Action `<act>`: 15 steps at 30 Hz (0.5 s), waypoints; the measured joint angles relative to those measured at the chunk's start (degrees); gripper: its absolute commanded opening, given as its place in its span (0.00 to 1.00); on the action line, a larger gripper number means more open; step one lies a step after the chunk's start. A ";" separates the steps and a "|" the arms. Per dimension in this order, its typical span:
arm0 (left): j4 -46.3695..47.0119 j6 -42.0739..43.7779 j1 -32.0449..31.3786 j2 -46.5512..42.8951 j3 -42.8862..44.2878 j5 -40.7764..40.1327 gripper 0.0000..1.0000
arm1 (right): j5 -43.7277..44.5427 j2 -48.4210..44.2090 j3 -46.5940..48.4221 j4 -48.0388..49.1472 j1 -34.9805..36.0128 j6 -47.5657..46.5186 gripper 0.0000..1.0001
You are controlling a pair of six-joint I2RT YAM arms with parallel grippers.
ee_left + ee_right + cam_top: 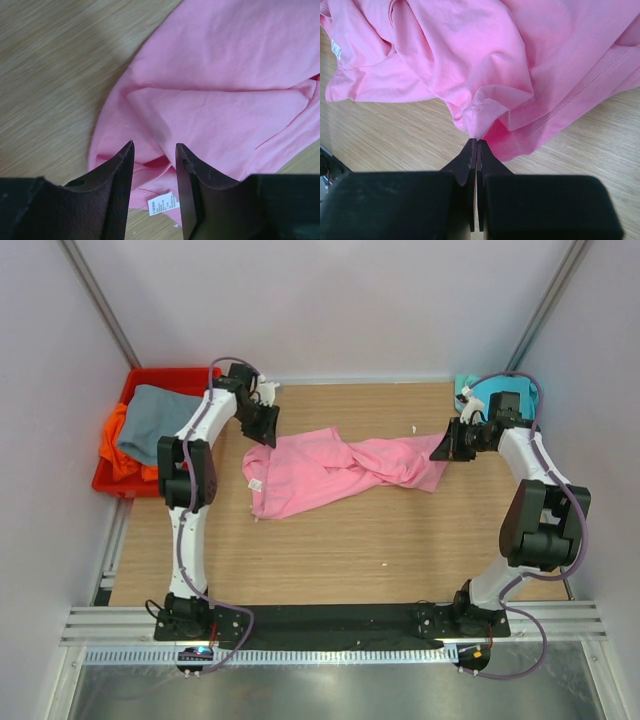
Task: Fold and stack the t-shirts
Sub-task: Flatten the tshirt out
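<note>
On table (330,560), pink t-shirt (330,472) stretched left-right, right pincer (477,144) pinching its end

No text is proving readable. A white sewn-in tag (162,203) is lying at the hem of the pink t-shirt (225,75) – its rows of fine print are showing too small to decipher.

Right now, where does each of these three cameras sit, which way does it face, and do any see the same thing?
Top external: fixed above and behind, looking down on the table; left arm and right arm show whole.
Left wrist: rides the left arm, looking down past the open left tool at the pink t-shirt.
Right wrist: rides the right arm, looking along the right tool, shut on that shirt.
Shared: both wrist views catch the shirt's white label.
</note>
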 measured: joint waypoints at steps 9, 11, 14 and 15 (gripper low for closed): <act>-0.87 -0.66 1.79 5.62 4.39 2.91 0.40 | 0.02 0.00 -0.15 0.00 0.00 -0.02 0.01; -1.53 -0.92 1.68 6.43 4.42 3.98 0.39 | 0.02 0.00 -0.24 0.00 0.00 -0.02 0.02; -2.47 -1.05 1.64 6.64 4.42 5.27 0.30 | 0.02 0.00 -0.31 0.02 0.00 -0.02 0.02; -2.49 -1.20 1.64 6.64 4.42 5.75 0.23 | 0.00 0.00 -0.33 0.00 0.00 -0.02 0.01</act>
